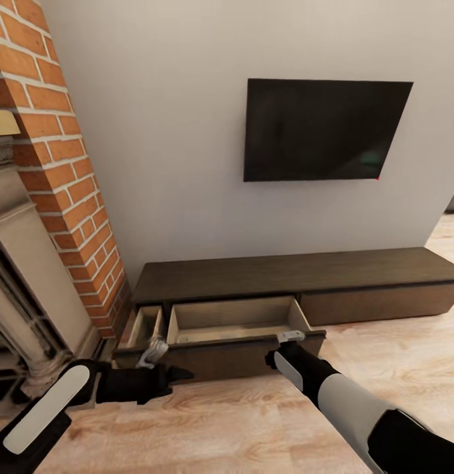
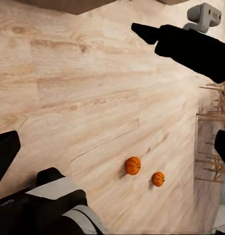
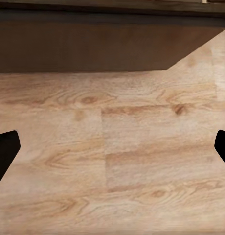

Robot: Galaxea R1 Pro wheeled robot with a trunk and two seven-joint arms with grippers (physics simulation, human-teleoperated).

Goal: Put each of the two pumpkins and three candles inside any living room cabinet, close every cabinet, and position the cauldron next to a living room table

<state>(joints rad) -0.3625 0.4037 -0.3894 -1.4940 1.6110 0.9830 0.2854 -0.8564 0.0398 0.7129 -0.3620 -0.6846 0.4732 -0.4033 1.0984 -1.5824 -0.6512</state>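
Note:
The long dark brown cabinet stands against the wall under the TV. Its wide drawer is pulled out, and the visible part of its pale wood inside is bare. A narrow compartment to its left is open too. Two orange pumpkins lie close together on the wood floor. My left gripper is open and hovers low in front of the cabinet's left end. My right gripper is open at the drawer front, over bare floor. The candles, cauldron and table are out of view.
A brick chimney and a stone fireplace surround stand close on the left. A black TV hangs on the white wall. Wood floor stretches to the right of the open drawer.

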